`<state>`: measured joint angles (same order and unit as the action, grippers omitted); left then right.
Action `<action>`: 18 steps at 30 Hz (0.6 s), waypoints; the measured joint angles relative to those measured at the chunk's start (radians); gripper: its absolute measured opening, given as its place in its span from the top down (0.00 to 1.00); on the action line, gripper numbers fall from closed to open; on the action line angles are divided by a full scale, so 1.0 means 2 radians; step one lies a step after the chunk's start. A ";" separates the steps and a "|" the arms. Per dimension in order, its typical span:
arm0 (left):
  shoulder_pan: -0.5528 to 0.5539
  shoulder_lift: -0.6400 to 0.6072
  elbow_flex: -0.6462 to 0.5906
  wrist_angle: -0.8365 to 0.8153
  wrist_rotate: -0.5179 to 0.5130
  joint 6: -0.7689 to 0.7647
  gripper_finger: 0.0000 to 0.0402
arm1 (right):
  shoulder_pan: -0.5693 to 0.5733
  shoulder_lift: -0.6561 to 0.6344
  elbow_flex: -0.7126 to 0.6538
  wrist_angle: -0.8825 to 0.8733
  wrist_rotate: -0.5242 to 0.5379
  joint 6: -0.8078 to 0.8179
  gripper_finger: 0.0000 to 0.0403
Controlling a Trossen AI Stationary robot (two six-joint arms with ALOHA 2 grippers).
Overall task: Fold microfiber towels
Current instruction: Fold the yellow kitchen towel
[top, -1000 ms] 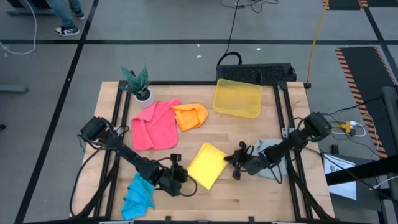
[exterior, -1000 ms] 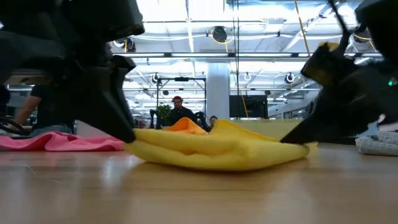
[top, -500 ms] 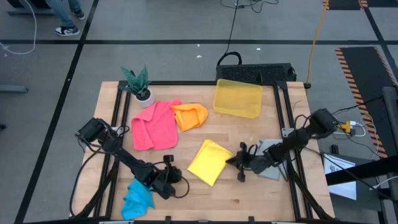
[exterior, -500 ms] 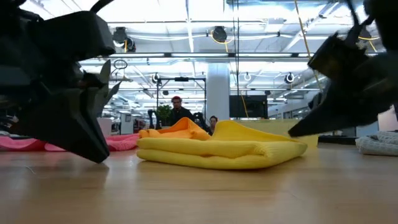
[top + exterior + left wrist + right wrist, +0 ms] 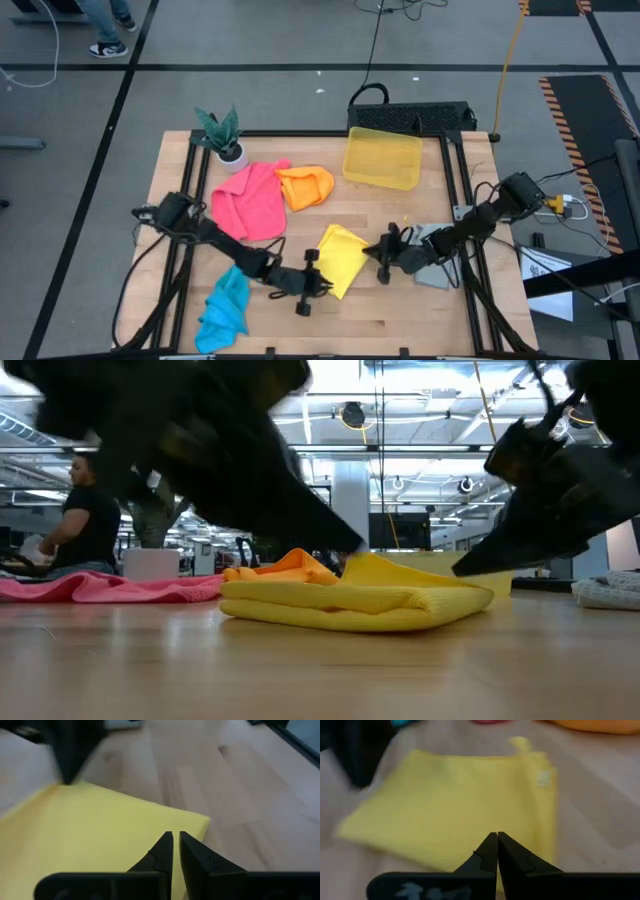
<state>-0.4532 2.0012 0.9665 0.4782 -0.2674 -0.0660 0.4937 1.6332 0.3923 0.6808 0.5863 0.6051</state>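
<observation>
Yellow towel (image 5: 340,260) sits folded mid-surface toward the front edge, my left jaws (image 5: 318,284) nearly shut and right jaws (image 5: 377,253) fully shut, both holding nothing, so I'd press its 2 opposite edges flat without dragging.

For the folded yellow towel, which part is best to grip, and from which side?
Probably the free corner of the yellow towel nearest the left pincer, coming from the front-left. The towel lies flat and folded on the table, so its layered edges there give something to pinch.
</observation>
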 joint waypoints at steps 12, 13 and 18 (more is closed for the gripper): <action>0.013 0.035 0.001 -0.007 0.026 -0.030 0.91 | -0.014 -0.002 0.001 -0.140 0.048 0.099 0.99; 0.012 0.035 0.001 -0.005 0.027 -0.026 0.91 | -0.012 -0.004 0.001 -0.142 0.051 0.090 0.99; 0.008 0.036 0.001 -0.003 0.028 -0.026 0.91 | 0.004 -0.039 0.001 -0.148 0.078 0.058 1.00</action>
<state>-0.4379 2.0731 0.9680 0.4719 -0.2122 -0.1181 0.5017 1.5544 0.3933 0.3849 0.7416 0.7210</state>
